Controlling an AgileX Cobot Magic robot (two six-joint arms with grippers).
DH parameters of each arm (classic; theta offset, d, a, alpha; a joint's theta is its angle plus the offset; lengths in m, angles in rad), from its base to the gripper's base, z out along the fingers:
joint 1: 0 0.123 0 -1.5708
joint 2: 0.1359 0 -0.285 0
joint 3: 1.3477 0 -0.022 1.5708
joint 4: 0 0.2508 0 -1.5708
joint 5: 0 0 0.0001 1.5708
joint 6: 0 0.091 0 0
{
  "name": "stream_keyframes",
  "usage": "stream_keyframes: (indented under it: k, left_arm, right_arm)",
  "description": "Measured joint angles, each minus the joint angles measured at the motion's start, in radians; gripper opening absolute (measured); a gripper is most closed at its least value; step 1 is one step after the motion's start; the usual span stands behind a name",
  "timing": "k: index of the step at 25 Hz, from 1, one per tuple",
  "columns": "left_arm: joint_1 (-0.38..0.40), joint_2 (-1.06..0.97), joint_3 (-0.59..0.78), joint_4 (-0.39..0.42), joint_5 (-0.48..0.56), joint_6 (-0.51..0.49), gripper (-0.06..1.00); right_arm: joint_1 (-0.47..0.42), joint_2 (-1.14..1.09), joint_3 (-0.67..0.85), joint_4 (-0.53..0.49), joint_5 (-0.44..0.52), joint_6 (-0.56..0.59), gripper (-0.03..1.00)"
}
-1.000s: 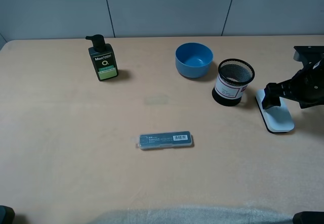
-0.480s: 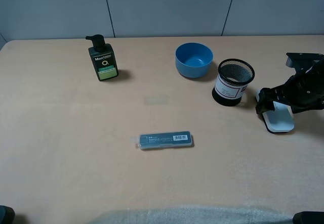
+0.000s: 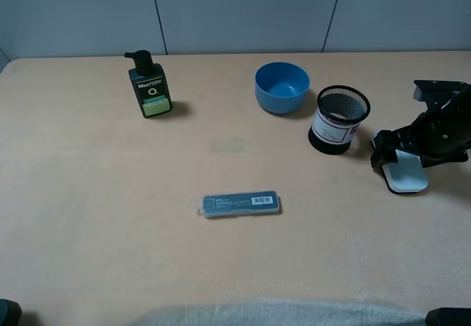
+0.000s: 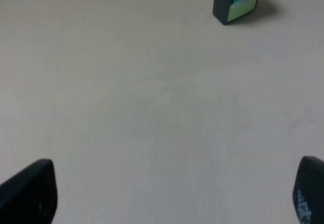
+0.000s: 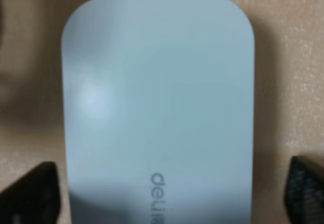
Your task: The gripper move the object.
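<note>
The object (image 3: 406, 175), a flat white rounded case with grey "deli" lettering, lies on the table at the far right. It fills the right wrist view (image 5: 157, 107). My right gripper (image 3: 394, 153) is low over the case's far end, open. One black fingertip (image 5: 33, 193) stands close beside one long edge. The other stands a little off the opposite edge, and I cannot tell whether either touches the case. The left gripper (image 4: 172, 193) is open over bare table with nothing between its fingers. In the exterior view only a dark corner of it (image 3: 7, 313) shows at the bottom left.
A black mesh cup (image 3: 338, 118) stands just left of the object, with a blue bowl (image 3: 282, 86) behind it. A dark green pump bottle (image 3: 149, 85) is at the back left. A slim dark grey barcode case (image 3: 241, 204) lies mid-table.
The right gripper has come down over the far end of the white case, and its fingers have stayed about as far open as before. The case and the other items have not moved.
</note>
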Motion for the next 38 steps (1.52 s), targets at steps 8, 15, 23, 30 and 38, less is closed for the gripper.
stream_keyframes:
  k: [8,15,23,30,38]
  left_arm:
    - [0.0,0.0,0.0,0.0,0.0,0.0,0.94]
    - [0.0,0.0,0.0,0.0,0.0,0.0,0.94]
    - [0.0,0.0,0.0,0.0,0.0,0.0,0.94]
    - [0.0,0.0,0.0,0.0,0.0,0.0,0.94]
    - [0.0,0.0,0.0,0.0,0.0,0.0,0.94]
  right_arm:
    - [0.0,0.0,-0.001,0.006,0.0,-0.001,0.46]
    - [0.0,0.0,-0.001,0.006,0.0,-0.001,0.46]
    - [0.0,-0.038,-0.007,0.006,0.03,0.0,0.46]
    - [0.0,-0.112,-0.016,0.005,0.077,0.014,0.46]
    - [0.0,-0.19,-0.018,0.003,0.143,0.053,0.46]
